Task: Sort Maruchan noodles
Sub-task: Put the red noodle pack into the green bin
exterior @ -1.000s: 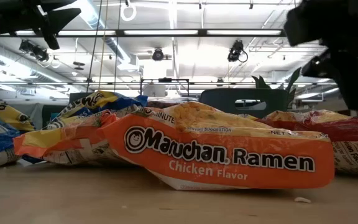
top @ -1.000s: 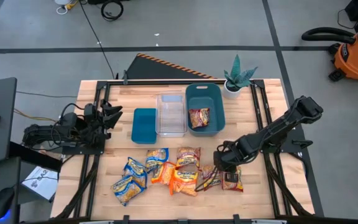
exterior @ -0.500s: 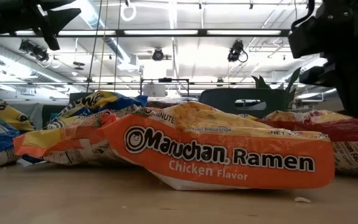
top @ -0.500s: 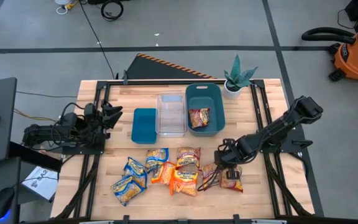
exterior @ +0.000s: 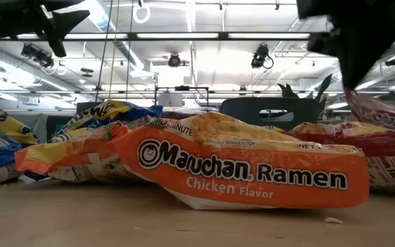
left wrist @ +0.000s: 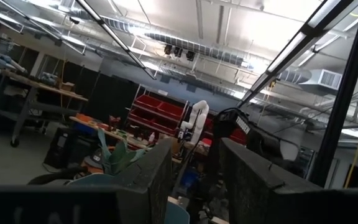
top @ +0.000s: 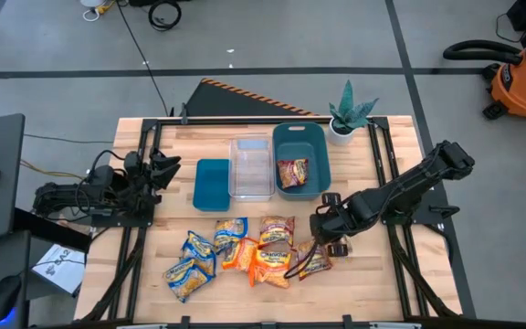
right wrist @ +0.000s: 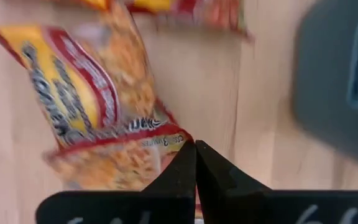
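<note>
Your right pincer (top: 329, 245) is clamped on the edge of a dark red packet (right wrist: 98, 118), and the low view shows that packet hanging tilted, clear of the bench (top: 386, 283). It sits over the right end of the noodle row, with bare wood between it and the teal bin (top: 300, 161) behind. The bench's right side and near right corner are open; the potted plant (top: 347, 111) stands at the far right corner, just beside the bin.

A second dark red packet (top: 313, 262) lies on the bench just beside the pincer. Left of it the orange packets (top: 265, 251) overlap in a heap, and the blue-and-yellow packets (top: 194, 259) spread toward the near left edge.

The teal bin holds one dark red packet (top: 292, 172). The clear bin (top: 251, 168) touches its left wall, and a smaller teal bin stands beside that.

Your left pincer (top: 164, 168) waits at the left edge, fingers (left wrist: 157, 180) apart.
</note>
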You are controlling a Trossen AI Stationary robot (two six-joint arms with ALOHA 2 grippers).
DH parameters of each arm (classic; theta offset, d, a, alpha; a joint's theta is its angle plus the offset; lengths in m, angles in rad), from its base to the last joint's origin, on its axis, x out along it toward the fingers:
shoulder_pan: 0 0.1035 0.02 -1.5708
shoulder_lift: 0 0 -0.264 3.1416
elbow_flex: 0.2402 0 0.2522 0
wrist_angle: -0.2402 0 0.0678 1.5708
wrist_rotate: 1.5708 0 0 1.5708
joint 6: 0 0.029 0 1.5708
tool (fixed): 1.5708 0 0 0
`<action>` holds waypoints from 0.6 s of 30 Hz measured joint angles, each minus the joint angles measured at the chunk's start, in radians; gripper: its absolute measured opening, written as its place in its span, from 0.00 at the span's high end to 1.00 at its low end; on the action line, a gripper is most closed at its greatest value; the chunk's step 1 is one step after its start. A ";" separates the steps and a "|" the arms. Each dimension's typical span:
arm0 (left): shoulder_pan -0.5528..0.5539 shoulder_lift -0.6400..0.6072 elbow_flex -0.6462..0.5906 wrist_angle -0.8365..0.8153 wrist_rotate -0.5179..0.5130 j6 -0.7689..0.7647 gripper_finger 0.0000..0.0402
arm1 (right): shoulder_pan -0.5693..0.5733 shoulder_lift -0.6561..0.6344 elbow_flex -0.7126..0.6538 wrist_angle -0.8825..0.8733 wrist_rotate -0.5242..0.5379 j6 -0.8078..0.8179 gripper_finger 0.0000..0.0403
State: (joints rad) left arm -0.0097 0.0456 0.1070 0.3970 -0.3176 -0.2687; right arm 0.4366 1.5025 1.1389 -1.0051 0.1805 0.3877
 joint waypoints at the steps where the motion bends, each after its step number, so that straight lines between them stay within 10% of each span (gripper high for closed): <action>1: 0.000 0.000 0.000 -0.001 0.000 0.000 0.65 | 0.000 -0.001 0.018 -0.004 0.011 -0.019 0.99; 18: 0.000 0.000 0.000 -0.031 0.000 0.003 0.65 | -0.076 -0.013 0.367 -0.119 0.231 -0.258 0.99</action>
State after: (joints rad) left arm -0.0101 0.0453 0.1070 0.3657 -0.3176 -0.2661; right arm 0.3606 1.4897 1.5057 -1.1245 0.4119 0.1301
